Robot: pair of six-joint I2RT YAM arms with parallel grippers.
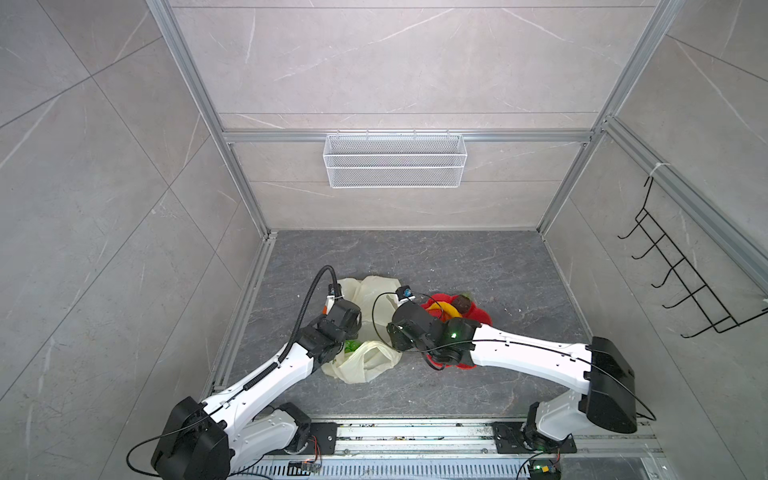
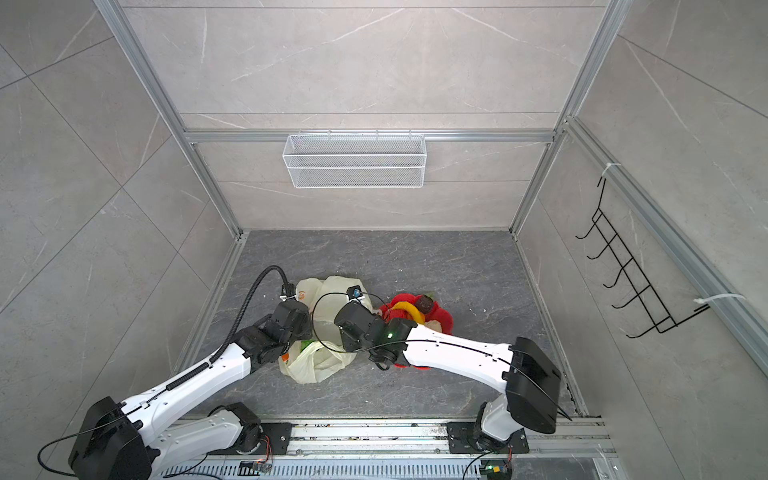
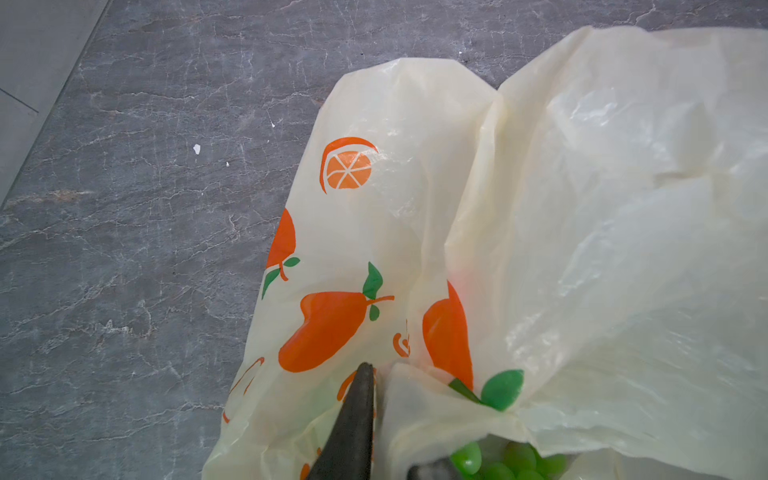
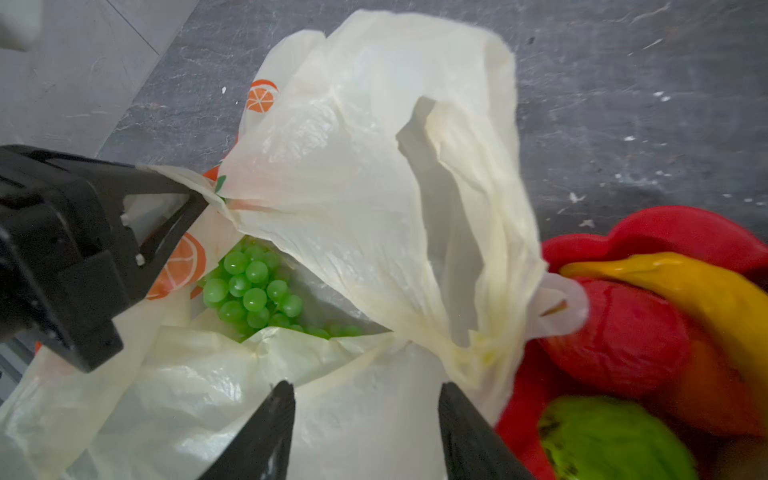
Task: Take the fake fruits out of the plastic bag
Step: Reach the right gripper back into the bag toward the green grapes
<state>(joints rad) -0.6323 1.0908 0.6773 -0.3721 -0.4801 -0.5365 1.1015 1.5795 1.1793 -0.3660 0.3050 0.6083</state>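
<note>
Holding: left claw [image 4: 195,195] shut on plastic bag [image 4: 353,145] rim.
Hovering: right claw [image 4: 368,395] half open, empty, over bag mouth.
Fruit: grape bunch [image 4: 253,291] inside bag on surface [image 4: 623,83]; banana [image 4: 685,286] on red plate [image 4: 665,224].
Step/next: grapes prob last; dip rt claw in, pinch bunch, not film.

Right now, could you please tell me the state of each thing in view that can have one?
plastic bag: crumpled, mouth open.
green grape bunch: inside the bag.
left gripper: jaws shut on the bag's rim.
right gripper: jaws open over the bag, empty.
red plate: loaded with fruit.
yellow banana: out, on the plate.
</note>
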